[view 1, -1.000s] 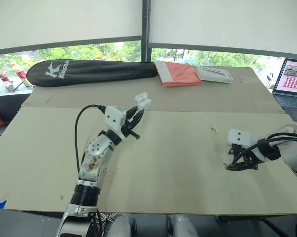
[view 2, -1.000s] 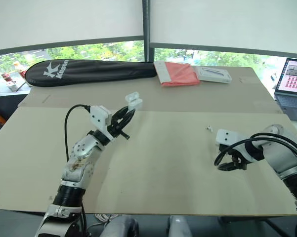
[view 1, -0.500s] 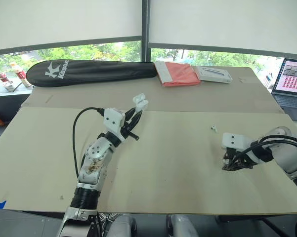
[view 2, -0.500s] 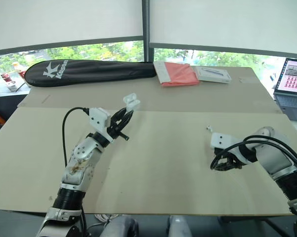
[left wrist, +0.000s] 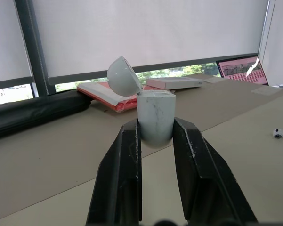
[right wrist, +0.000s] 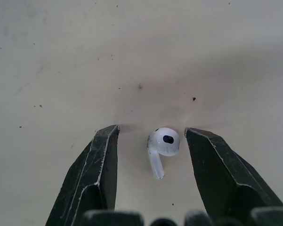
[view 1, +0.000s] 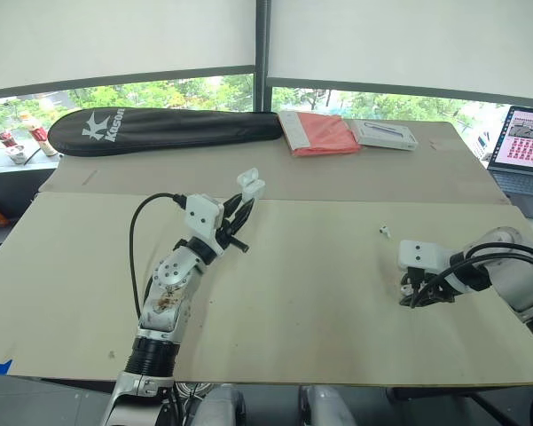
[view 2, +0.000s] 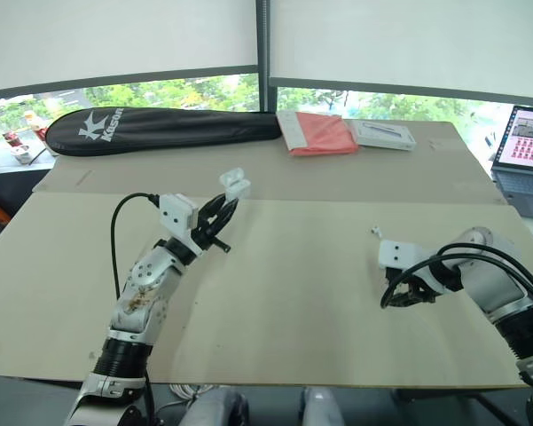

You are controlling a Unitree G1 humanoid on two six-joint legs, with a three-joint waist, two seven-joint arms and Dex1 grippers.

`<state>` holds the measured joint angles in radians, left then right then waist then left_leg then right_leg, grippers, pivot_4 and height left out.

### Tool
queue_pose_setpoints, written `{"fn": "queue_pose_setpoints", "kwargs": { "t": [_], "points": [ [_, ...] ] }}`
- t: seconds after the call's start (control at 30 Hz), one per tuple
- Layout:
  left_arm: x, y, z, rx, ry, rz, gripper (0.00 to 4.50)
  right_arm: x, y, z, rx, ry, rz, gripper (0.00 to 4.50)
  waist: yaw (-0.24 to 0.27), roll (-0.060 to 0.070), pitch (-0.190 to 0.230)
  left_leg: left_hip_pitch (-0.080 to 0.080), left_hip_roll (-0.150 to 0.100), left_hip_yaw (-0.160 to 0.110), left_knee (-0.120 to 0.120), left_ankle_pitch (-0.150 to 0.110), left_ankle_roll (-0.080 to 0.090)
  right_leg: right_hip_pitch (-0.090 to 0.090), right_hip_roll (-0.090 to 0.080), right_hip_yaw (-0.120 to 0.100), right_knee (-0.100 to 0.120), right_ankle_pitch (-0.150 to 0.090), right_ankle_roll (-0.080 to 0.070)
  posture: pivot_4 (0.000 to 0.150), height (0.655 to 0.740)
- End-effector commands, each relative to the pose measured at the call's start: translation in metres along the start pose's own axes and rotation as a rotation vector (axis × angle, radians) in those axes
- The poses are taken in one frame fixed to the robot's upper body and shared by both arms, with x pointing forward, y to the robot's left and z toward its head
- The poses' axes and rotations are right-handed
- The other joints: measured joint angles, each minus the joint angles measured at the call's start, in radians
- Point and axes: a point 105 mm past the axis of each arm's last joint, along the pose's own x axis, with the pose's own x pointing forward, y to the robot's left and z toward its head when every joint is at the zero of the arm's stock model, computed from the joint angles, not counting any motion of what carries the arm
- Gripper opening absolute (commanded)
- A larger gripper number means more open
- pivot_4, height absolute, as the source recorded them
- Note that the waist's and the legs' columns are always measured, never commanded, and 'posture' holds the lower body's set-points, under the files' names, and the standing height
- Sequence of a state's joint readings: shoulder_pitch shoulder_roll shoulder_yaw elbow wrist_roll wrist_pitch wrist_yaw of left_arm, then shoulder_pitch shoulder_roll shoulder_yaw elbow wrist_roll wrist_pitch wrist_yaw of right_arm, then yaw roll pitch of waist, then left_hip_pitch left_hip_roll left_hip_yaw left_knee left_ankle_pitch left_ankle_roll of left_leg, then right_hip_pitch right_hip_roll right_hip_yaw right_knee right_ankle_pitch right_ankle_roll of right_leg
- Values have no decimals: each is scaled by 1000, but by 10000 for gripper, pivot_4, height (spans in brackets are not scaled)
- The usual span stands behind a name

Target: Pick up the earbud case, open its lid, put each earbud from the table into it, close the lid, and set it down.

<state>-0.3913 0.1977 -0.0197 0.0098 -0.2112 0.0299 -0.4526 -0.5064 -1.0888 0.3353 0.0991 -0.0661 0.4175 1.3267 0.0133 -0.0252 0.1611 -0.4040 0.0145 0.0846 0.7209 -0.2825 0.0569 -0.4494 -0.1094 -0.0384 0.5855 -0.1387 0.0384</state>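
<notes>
— What is the left hand (left wrist: 156, 125) doing?

— Its two black fingers (left wrist: 125, 160) are clamped on the lower body of the earbud case (left wrist: 155, 117). The case stands upright between them, and its lid (left wrist: 124, 76) is swung open and tilted back.

— Where is that, going by the racket bag (view 1: 160, 129)?

— It is raised above the tabletop (view 1: 293, 302), on the robot's side of the racket bag and near the bag's right end.

— And the right hand (right wrist: 150, 130)?

— It is down at the tabletop with its fingers spread. One earbud (right wrist: 162, 143) lies flat between them, with a gap on each side. That hand is well apart from the racket bag, far to the bag's right and closer to the robot.

— Is there a second earbud (view 1: 385, 232)?

— Yes, it lies loose on the tabletop, farther from the racket bag than the case but nearer to it than the right hand.

— Anything else out there?

— A red folder (view 1: 319, 133) sits just beside the racket bag's right end, and a white box (view 1: 383, 133) sits beyond that. A laptop (view 1: 525, 142) is farthest from the bag.
</notes>
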Motion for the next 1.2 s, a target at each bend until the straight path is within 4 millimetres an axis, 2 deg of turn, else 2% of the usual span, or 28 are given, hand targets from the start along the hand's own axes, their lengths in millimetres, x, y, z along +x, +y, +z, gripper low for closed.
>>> {"fn": "queue_pose_setpoints", "kwargs": {
  "t": [0.03,0.07,0.17,0.37,0.47,0.57,0.67,0.8,0.87,1.0,1.2],
  "points": [
    [1,-1,15,24,-51,-10,4628,-2,-7,-6,1,30,-38,17454,-1,0,0,0,0,0,0,0,0,1,0,0,0,0,0,1500,7400],
    [1,-1,15,24,-52,-10,4628,-2,-7,-7,1,30,-39,15112,-1,0,0,1,0,0,0,0,0,1,0,0,0,0,0,1500,7400],
    [2,-1,15,24,-52,-10,4628,-3,-8,-8,1,34,-43,4117,0,0,0,4,0,0,0,0,0,4,0,0,-1,0,0,1500,7400],
    [4,0,16,24,-54,-13,4628,-4,-9,-6,-4,26,-48,3569,0,0,0,6,1,-1,-1,-1,2,9,0,-2,-5,0,0,1500,7400],
    [5,-1,16,23,-57,-20,4628,-9,-11,5,-12,-24,-58,3569,-1,0,0,6,0,-1,0,-1,2,9,-1,-2,-6,0,0,1500,7400],
    [7,-3,16,20,-59,-30,4628,-23,-19,46,44,-232,-83,3569,-5,0,0,6,1,-1,0,-1,2,9,-1,-2,-6,0,0,1500,7400],
    [11,-8,17,11,-64,-60,4628,-63,-40,128,305,-702,-115,3569,-20,0,0,6,1,0,-2,-1,0,7,0,-1,-6,2,-2,1500,7400],
    [19,-13,18,7,-74,-92,4628,-101,-52,183,493,-1062,-141,3569,-5,2,0,5,2,-3,-6,2,-4,2,1,-3,3,3,-3,1500,7400],
    [22,-15,19,2,-80,-104,4628,-113,-57,200,594,-1187,-149,3569,4,2,0,2,2,-4,-7,2,-4,0,1,-6,7,3,-3,1500,7400],
    [32,-19,26,-3,-103,-128,4628,-125,-52,232,679,-1378,-150,3569,9,3,0,-7,0,-1,-4,6,-10,-8,0,-5,8,3,-3,1500,7400],
    [45,-28,38,-22,-145,-161,4628,-109,-41,253,742,-1483,-213,3569,-4,3,0,-7,-1,-1,-2,3,-4,-7,0,-5,8,3,-2,1500,7400]
  ]
}}
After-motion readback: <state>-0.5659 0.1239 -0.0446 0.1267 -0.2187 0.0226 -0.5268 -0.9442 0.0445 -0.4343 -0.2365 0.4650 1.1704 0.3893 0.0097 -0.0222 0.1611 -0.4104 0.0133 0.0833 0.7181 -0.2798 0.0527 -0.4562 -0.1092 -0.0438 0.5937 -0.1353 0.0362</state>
